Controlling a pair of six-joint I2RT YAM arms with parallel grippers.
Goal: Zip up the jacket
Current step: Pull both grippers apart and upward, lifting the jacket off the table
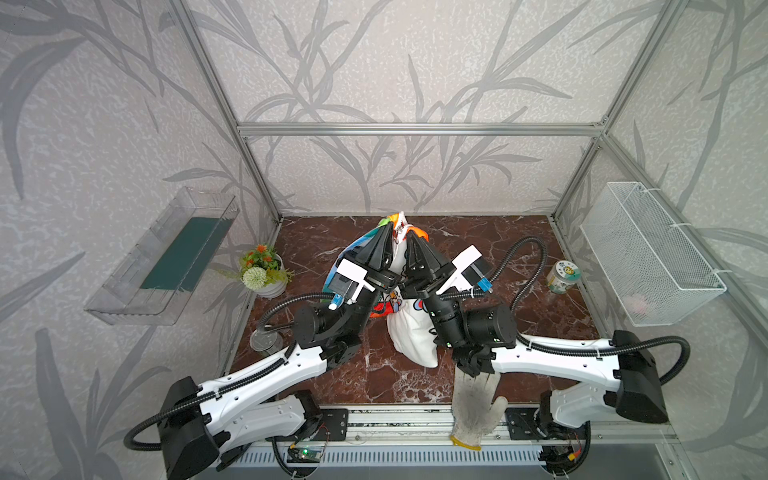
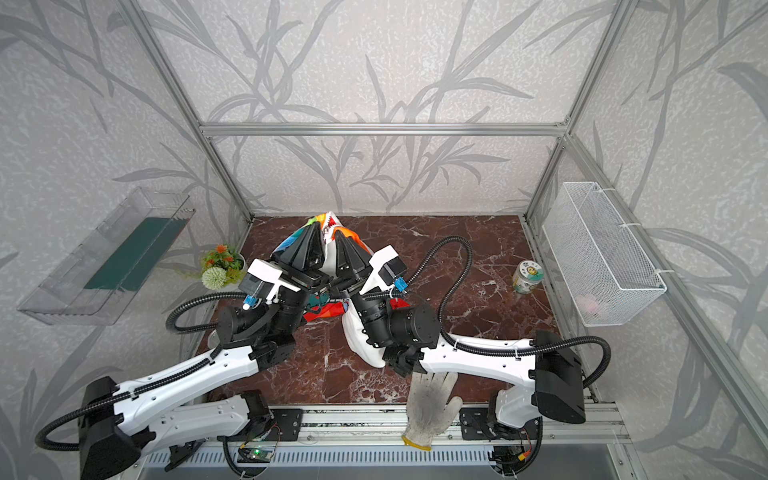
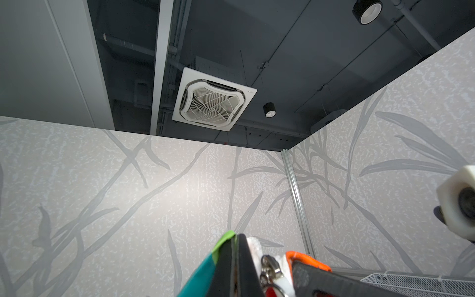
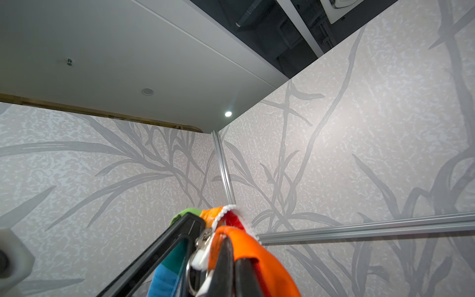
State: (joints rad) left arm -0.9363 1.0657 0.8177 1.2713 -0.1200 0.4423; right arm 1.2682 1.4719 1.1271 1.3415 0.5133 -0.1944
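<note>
The jacket (image 1: 409, 332) (image 2: 361, 345) hangs in the air over the marble tabletop, rainbow stripes at the top and white cloth below. My left gripper (image 1: 388, 227) (image 3: 235, 236) is shut on its green and teal edge (image 3: 200, 277). Close beside it, my right gripper (image 1: 409, 235) (image 4: 227, 240) is shut on the orange edge (image 4: 259, 259). Both point upward with their tips near each other. The metal zipper slider (image 3: 270, 267) with its ring pull (image 4: 190, 272) sits between the two grippers. White zipper teeth (image 4: 223, 212) run above the tips.
A dirty white knit glove (image 1: 473, 409) lies on the front rail under the right arm. A jar (image 1: 562, 276) stands at the right, a flower pot (image 1: 264, 270) at the left. A wire basket (image 1: 648, 253) and a clear tray (image 1: 166, 257) hang on the side walls.
</note>
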